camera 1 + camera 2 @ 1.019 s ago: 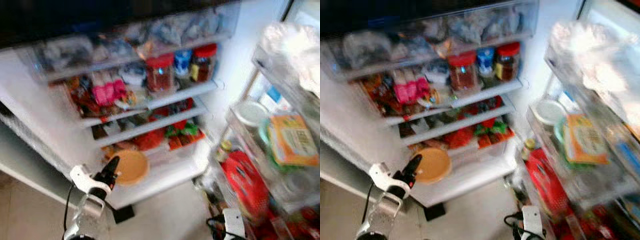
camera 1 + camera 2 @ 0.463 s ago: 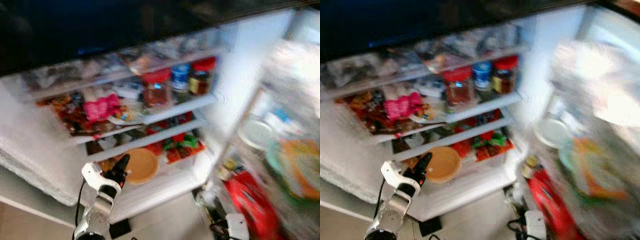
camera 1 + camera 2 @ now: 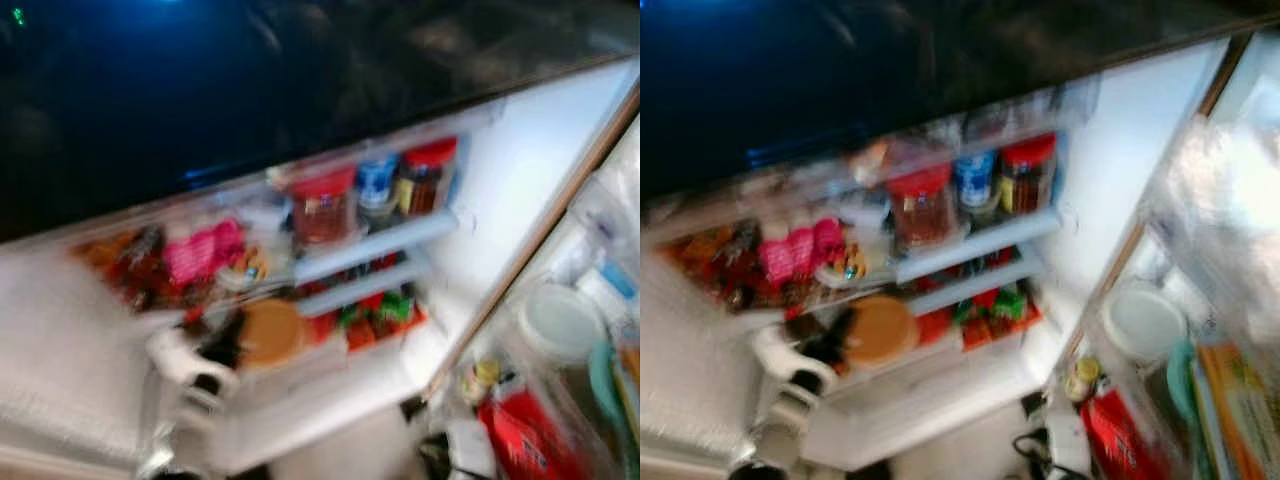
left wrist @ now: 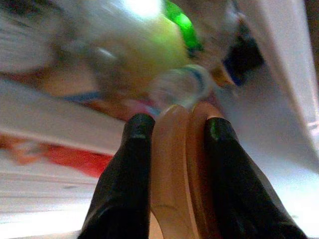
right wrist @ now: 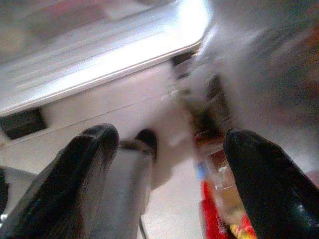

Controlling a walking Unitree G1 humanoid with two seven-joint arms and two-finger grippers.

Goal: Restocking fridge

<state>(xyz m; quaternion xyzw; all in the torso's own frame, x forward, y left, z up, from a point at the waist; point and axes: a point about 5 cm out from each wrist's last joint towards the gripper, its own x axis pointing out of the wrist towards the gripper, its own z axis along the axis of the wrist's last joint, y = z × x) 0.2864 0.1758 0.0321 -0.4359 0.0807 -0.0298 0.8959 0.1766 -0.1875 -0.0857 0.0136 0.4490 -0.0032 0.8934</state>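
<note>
Gripping a tan round bowl (image 4: 175,169) by its rim, the left hand (image 3: 225,340) has its two black fingers (image 4: 124,184) pinching the edge on either side. Bowl is held in the air in front of the fridge's lower shelf (image 3: 940,385), left part, just below the white middle shelf (image 3: 975,245). Head views are motion-blurred. Middle shelf carries two red-lidded jars (image 3: 922,205) with a blue-labelled container (image 3: 975,180) between them; pink packets (image 3: 795,255) are toward its left end. Red and green packs (image 3: 385,315) are at the back of the lower shelf, right of the bowl. Right hand (image 5: 164,179) hangs low near the open door's bins (image 3: 1140,320), fingers spread apart, holding nothing.
</note>
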